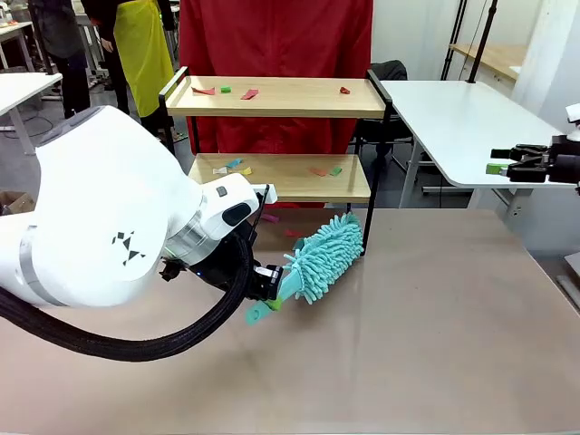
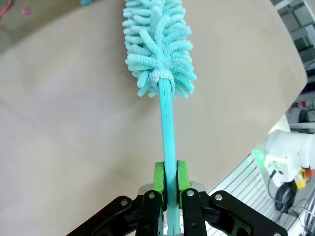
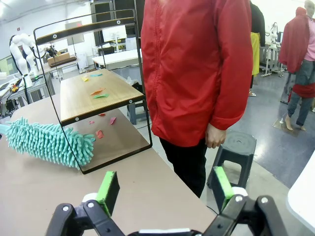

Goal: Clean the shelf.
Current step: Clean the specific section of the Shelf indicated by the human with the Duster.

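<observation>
The shelf (image 1: 272, 97) stands at the far edge of the brown surface (image 1: 435, 344), near its middle, right in front of a person in a red jacket (image 1: 272, 36). Small paper scraps lie on both boards: red and green ones on the top board (image 1: 224, 90), with one more red piece (image 1: 344, 90) near its right end, and white, blue and yellow ones (image 1: 231, 168) plus an orange and a green one (image 1: 328, 170) on the lower board. A few pink scraps (image 1: 269, 217) lie on the surface under it.

The left jaws sit on the robot's side of the shelf, lower than its lower board and clear of the frame. They are clenched on the thin turquoise handle (image 2: 167, 132) of a fluffy duster (image 1: 324, 256), with a green pad (image 2: 158, 177) pressed to each side of it. The duster's head reaches up and to the right, and its tip is right at the shelf's front right post. Whether it touches the post cannot be told.

The right jaws hang far off to the right, by the edge of a white side table (image 1: 453, 118) and well apart from the shelf. They are released, their green pads (image 3: 109, 189) spread wide with nothing between them. From that wrist, the shelf (image 3: 93, 96) lies ahead and to the left, the duster (image 3: 49, 142) held up beside it, and a black stool (image 3: 236, 147) stands beside the person (image 3: 197, 73).

The only marking is a cluster of small black triangles (image 1: 127, 246) on the left arm's white casing
</observation>
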Controlling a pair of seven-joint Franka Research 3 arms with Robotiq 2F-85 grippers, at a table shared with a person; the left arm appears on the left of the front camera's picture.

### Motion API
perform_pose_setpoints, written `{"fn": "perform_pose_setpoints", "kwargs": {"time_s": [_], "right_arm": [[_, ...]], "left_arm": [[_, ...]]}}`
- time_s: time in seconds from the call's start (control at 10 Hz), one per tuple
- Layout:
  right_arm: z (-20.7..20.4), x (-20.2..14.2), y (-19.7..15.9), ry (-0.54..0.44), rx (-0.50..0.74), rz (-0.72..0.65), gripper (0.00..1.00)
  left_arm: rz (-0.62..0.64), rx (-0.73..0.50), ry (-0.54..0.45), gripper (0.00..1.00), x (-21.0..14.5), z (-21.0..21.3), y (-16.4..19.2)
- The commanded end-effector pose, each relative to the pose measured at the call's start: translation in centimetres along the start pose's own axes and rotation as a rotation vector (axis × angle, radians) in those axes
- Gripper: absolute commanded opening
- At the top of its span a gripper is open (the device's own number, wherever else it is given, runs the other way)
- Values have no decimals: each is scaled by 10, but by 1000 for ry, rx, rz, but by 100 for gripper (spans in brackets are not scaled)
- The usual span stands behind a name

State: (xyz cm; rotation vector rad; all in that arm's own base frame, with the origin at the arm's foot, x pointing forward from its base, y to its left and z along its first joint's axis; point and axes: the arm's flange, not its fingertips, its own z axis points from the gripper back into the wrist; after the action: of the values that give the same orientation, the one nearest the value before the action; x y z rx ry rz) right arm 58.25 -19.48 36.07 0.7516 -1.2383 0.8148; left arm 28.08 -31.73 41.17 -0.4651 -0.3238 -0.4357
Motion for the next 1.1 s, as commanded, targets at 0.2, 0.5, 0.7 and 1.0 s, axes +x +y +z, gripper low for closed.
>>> {"fn": "perform_pose_setpoints", "kwargs": {"time_s": [0.2,0.5,0.7,1.0], "right_arm": [[-1,9,1,8,-14,-15,100],[-1,9,1,8,-14,-15,100],[-1,9,1,8,-14,-15,100],[-1,9,1,8,-14,-15,100]], "left_arm": [[127,25,-116,13,19,-24,-21],[179,-9,-116,13,32,-45,-23],[261,12,-203,13,39,-53,-22],[286,-6,-221,13,47,-65,-24]]}}
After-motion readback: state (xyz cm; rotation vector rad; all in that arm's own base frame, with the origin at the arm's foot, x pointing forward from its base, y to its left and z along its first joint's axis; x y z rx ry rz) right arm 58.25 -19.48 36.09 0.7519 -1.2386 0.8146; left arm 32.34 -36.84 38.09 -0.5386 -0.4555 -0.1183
